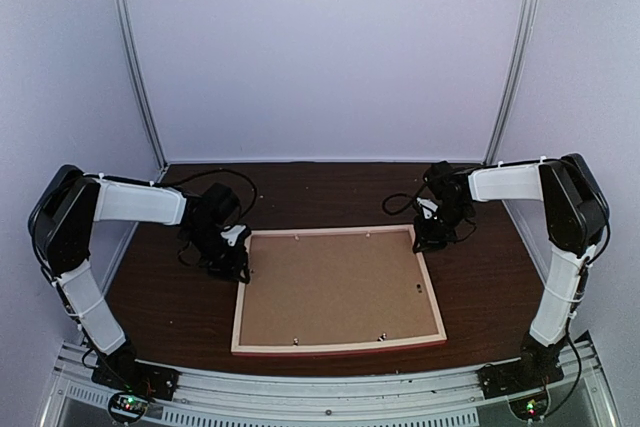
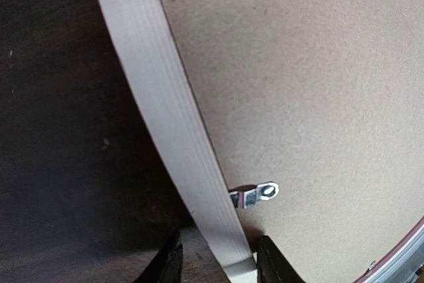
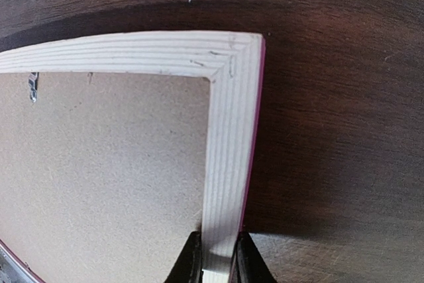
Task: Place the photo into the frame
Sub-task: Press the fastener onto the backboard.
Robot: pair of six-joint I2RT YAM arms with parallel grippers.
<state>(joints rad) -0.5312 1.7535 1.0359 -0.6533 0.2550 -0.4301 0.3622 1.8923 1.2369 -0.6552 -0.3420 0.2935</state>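
**Large rectangular pink-edged wooden frame [image 1: 338,346] face down on the dark brown surface [image 1: 480,287]**

A plain brown backing board [image 1: 335,287] fills the frame. My right gripper [image 3: 217,260] is clamped on the right rail, just beside the far corner. My left gripper [image 2: 222,263] stands apart, astride the left rail, with a gap on the outer side.

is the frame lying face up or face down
Face down. The frame shows its pale wooden back, the brown backing board sits inside it, and a metal tab lies on the board.
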